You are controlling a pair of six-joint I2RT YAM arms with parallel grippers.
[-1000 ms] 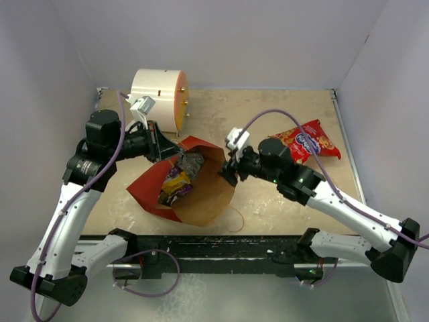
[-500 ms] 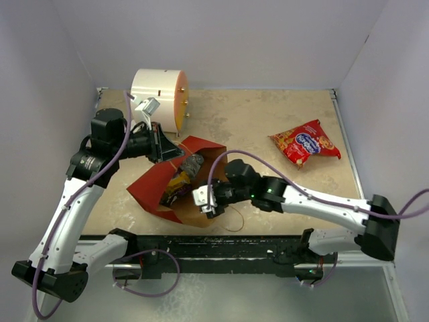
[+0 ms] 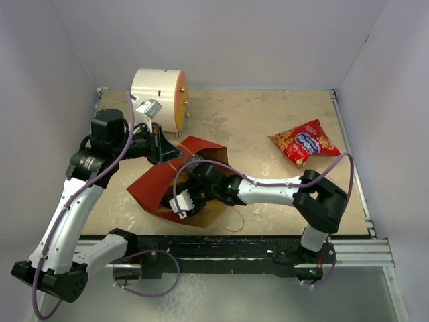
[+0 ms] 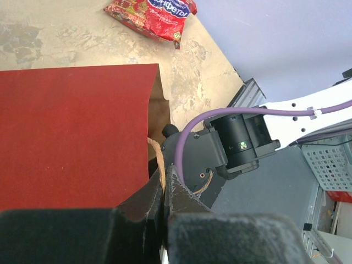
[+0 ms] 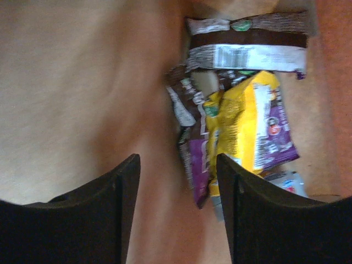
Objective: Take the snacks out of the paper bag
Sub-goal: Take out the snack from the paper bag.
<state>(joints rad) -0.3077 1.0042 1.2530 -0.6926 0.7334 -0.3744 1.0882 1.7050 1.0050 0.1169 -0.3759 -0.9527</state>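
The paper bag (image 3: 151, 184) lies on its side, red outside, mouth toward the right. My left gripper (image 3: 163, 146) is shut on its cord handle (image 4: 160, 165) at the upper rim and holds the mouth open. My right gripper (image 5: 179, 165) is open and empty inside the bag, over the brown kraft wall (image 5: 82, 82). Just ahead of it and to its right lie a yellow-purple packet (image 5: 247, 126) and a silver-brown packet (image 5: 247, 41). The tip of a light-blue packet (image 5: 286, 181) shows below them. The large red snack bag (image 3: 305, 142) lies on the table at the right.
A white-and-orange cylinder (image 3: 159, 97) stands at the back left, just behind my left gripper. The bag's other cord handle (image 3: 234, 218) lies loose on the table by the front rail. Walls close in the table on three sides.
My right arm has swung left from beside the bag's mouth and its gripper has gone inside the bag. My left gripper still holds the handle in about the same place.
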